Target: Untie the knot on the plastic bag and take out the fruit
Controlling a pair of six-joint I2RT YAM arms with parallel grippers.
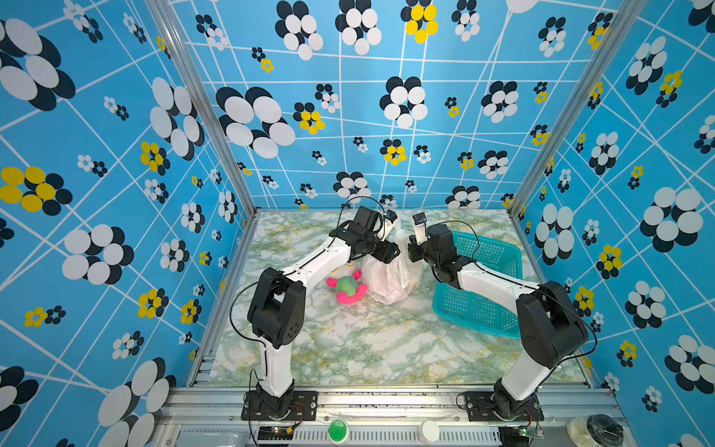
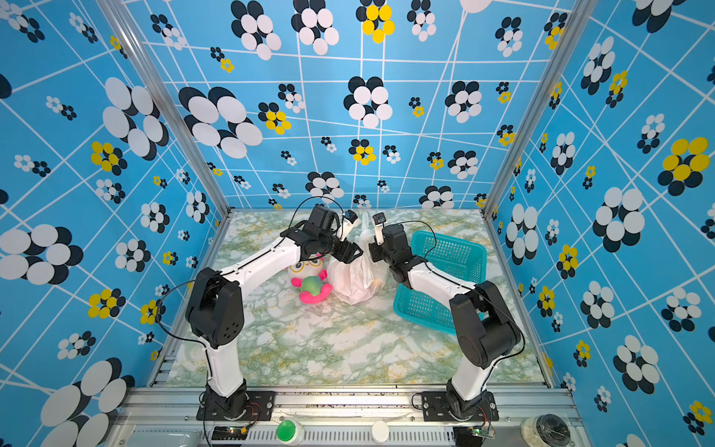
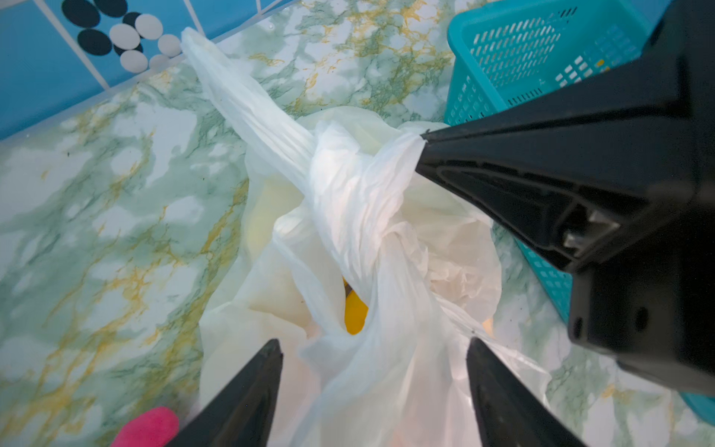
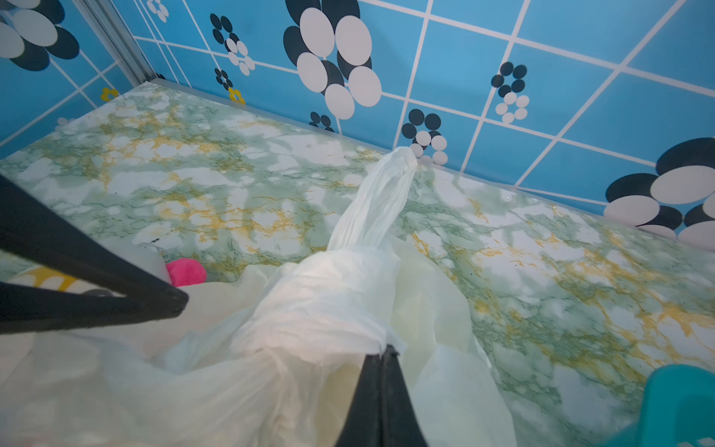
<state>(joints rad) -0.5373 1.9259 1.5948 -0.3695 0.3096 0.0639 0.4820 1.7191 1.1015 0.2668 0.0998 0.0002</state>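
Observation:
The white plastic bag (image 1: 387, 280) (image 2: 354, 280) lies mid-table between the two arms. Its knot (image 3: 348, 185) (image 4: 321, 309) is a wrapped band of handle plastic. One flat handle strip (image 3: 232, 89) (image 4: 383, 201) sticks out towards the back wall. My right gripper (image 4: 389, 348) is shut, pinching the edge of the knot's band. In the left wrist view its black fingers (image 3: 503, 166) meet the plastic at their tip. My left gripper (image 3: 373, 344) is open, its fingertips either side of the bag's plastic below the knot. Yellow fruit (image 3: 355, 313) shows through a gap in the bag.
A pink, white and green plush toy (image 1: 348, 288) (image 2: 311, 284) lies against the bag on the left arm's side. A teal basket (image 1: 499, 247) (image 2: 464, 242) (image 3: 522, 50) stands close to the bag on the right arm's side, partly under the right arm. The back wall is near.

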